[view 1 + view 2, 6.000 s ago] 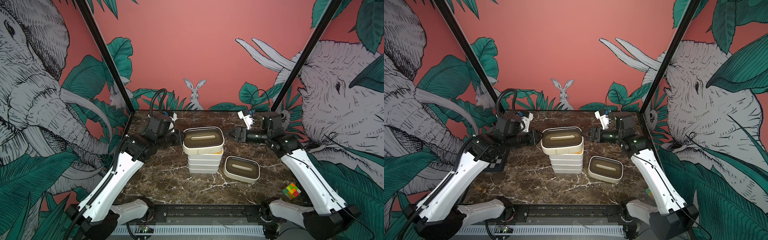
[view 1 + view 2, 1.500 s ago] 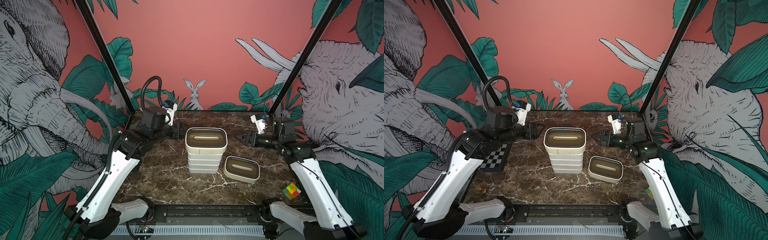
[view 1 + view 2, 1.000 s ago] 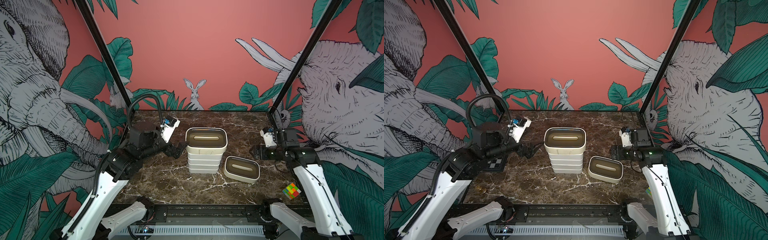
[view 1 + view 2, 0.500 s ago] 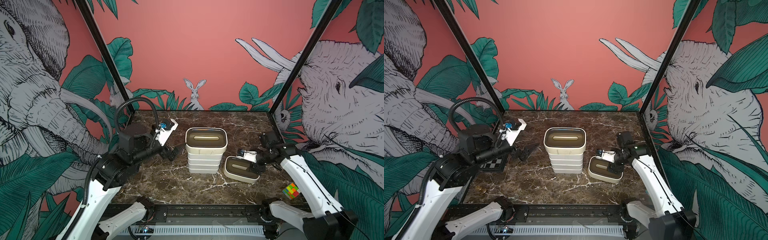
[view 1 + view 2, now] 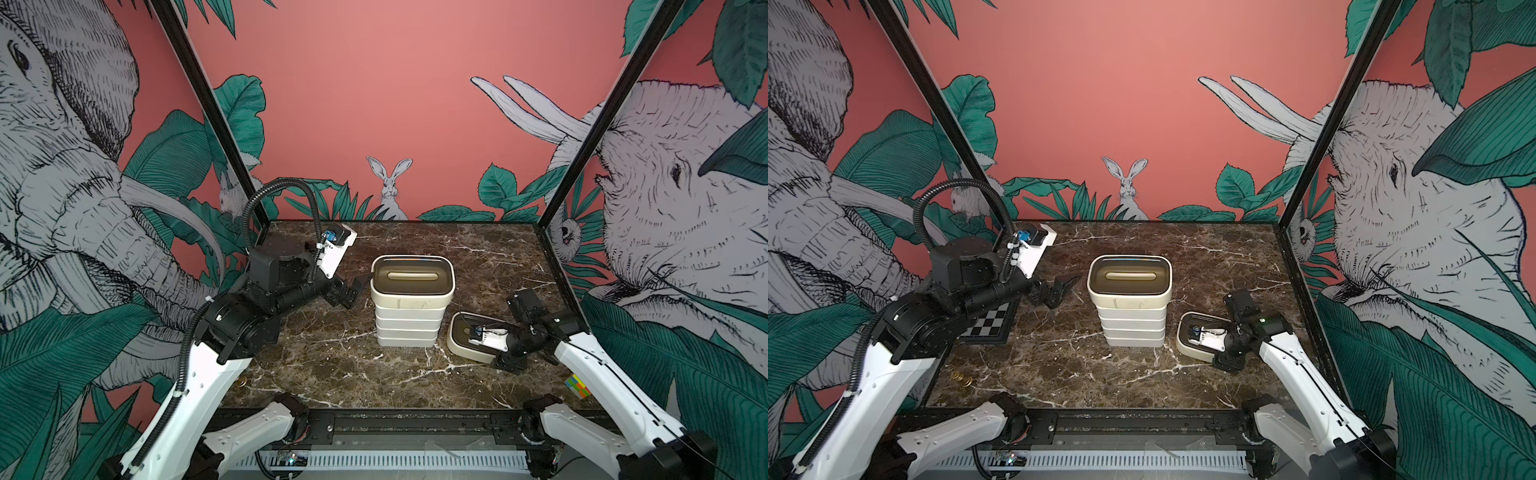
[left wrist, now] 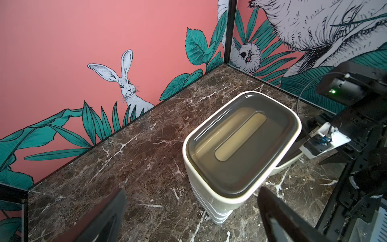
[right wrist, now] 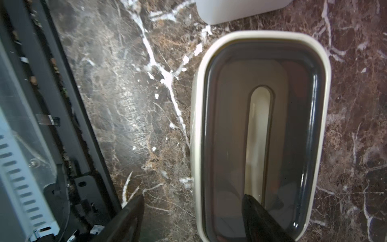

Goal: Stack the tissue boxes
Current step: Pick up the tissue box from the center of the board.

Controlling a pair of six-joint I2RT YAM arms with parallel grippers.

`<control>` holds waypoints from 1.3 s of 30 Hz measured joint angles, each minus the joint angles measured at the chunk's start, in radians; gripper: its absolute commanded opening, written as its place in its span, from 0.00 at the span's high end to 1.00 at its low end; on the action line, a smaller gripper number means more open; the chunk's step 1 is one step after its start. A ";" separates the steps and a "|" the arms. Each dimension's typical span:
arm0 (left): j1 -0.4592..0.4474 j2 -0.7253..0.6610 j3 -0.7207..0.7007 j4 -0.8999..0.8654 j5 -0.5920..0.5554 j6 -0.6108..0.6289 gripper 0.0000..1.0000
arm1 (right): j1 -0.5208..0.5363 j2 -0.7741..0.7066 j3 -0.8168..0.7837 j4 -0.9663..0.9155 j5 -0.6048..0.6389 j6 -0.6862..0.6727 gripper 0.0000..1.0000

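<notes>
Several white tissue boxes form a stack [image 5: 409, 320] [image 5: 1129, 320] mid-table; the top one has a grey lid [image 6: 240, 144] with an oval slot. One loose tissue box [image 5: 459, 347] [image 5: 1185, 347] [image 7: 259, 130] with a dark lid lies on the table to the right of the stack. My right gripper [image 7: 192, 202] [image 5: 496, 353] is low over its right end, open, and straddles its front long wall: one finger over the lid by the slot, the other outside above the marble. My left gripper [image 5: 353, 291] [image 5: 1059, 291] [image 6: 191, 189] hovers open and empty just left of the stack.
A checkerboard [image 5: 988, 324] lies at the left edge under my left arm. Small coins [image 5: 962, 378] sit front left, and a multicoloured cube [image 5: 577, 385] front right. Printed walls close in the back and sides; a black rail [image 5: 411, 424] runs along the front.
My right arm swung down from beside the right wall onto the loose box and its jaws are starting to close. My left arm drew back and rose, its gripper now open beside the stack.
</notes>
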 measured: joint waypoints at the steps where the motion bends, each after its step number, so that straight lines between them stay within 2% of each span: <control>1: 0.000 -0.006 -0.007 0.011 -0.001 -0.003 0.00 | 0.001 0.001 -0.015 0.022 0.018 0.003 0.28; 7: 0.000 -0.034 -0.018 0.038 -0.019 -0.002 0.00 | 0.000 0.057 -0.039 0.120 0.077 0.005 0.31; 12: 0.000 -0.032 -0.023 0.040 -0.026 0.005 0.00 | -0.006 0.162 -0.004 0.139 0.076 -0.006 0.36; 16: 0.001 -0.039 -0.038 0.039 -0.028 0.011 0.00 | -0.006 0.201 0.020 0.142 0.068 -0.017 0.36; 24: 0.002 -0.044 -0.045 0.039 -0.043 0.022 0.00 | -0.006 0.207 0.020 0.136 0.055 -0.018 0.35; 33: 0.003 -0.034 -0.045 0.039 -0.048 0.035 0.00 | -0.009 0.140 -0.033 0.115 0.082 -0.009 0.29; 39: 0.003 -0.025 -0.045 0.039 -0.048 0.040 0.00 | -0.038 0.116 -0.054 0.126 0.108 -0.005 0.31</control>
